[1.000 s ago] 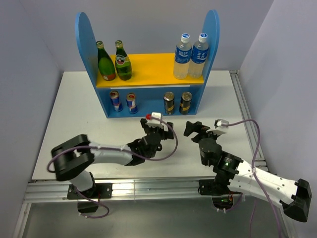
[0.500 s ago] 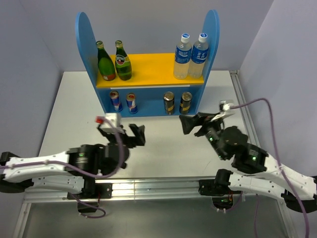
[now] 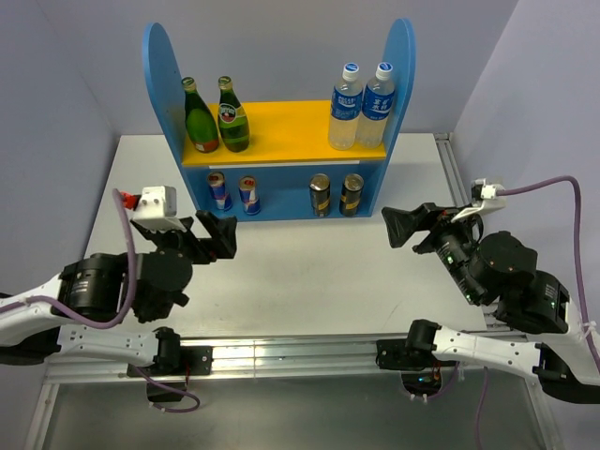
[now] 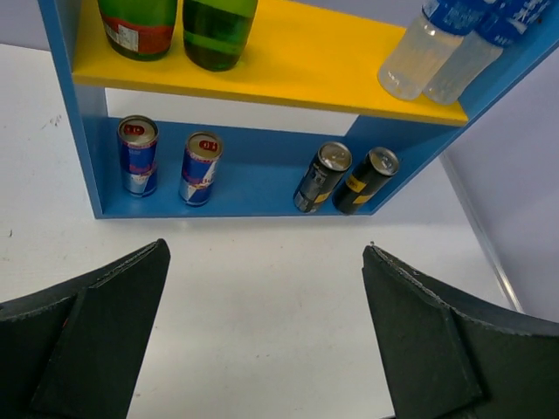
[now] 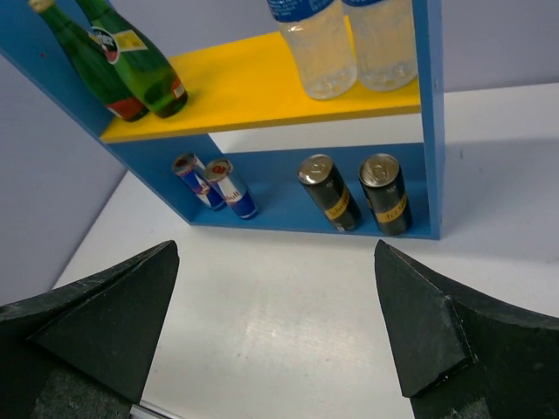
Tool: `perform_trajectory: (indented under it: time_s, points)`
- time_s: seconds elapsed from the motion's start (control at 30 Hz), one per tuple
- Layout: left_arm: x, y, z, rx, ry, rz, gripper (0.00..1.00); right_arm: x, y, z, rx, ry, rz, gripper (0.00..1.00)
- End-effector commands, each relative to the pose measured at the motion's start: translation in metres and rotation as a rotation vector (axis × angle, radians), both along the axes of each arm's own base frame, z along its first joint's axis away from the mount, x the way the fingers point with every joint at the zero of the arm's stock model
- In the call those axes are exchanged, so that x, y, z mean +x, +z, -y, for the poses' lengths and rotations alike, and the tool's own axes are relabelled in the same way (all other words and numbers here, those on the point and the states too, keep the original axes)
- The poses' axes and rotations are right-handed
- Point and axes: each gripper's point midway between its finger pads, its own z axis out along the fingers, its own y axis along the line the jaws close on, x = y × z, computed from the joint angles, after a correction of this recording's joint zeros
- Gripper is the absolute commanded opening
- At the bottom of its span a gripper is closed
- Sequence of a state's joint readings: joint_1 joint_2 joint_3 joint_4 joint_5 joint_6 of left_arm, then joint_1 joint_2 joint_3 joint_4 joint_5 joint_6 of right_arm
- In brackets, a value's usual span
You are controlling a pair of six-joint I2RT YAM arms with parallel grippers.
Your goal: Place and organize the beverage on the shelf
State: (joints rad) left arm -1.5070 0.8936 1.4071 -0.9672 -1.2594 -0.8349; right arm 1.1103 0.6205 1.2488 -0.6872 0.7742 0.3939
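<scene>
On the worktop [image 3: 309, 272] the shelf [image 3: 161, 66] holds all eight drinks; my left fingers [image 3: 211, 236] and right fingers [image 3: 410, 225] are spread apart, gripping nothing.

The blue shelf stands at the far side of the white worktop. I hover over the near part, left fingers on the left and right fingers on the right, each pair wide apart and pointing toward the shelf. On the yellow upper board, two clear water bottles [image 3: 346, 105] stand side by side at the right end. Two green glass bottles [image 3: 200, 117] stand side by side at the left end. On the blue lower level, two dark brown-gold cans [image 3: 320, 195] stand right of centre and two blue-and-silver cans [image 3: 217, 191] left of centre.
</scene>
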Motion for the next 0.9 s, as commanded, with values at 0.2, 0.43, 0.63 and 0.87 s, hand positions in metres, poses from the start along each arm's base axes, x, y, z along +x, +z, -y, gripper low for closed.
perform_trajectory:
  time_s: [0.2,0.43,0.63,0.87]
  points:
    - [-0.002,-0.008,0.000,0.034,-0.032,0.003,0.99,-0.005,-0.005,0.016,-0.019,-0.019,-0.011,1.00]
    - [-0.002,-0.012,-0.005,0.033,-0.025,-0.001,0.99,-0.005,-0.009,0.012,-0.015,-0.007,-0.009,1.00]
    - [-0.002,-0.012,-0.008,0.025,-0.023,0.003,0.99,-0.005,-0.010,0.009,-0.016,0.000,-0.009,1.00]
    - [-0.002,-0.015,-0.011,0.022,-0.016,0.009,0.99,-0.003,-0.009,0.010,-0.019,-0.017,-0.009,1.00]
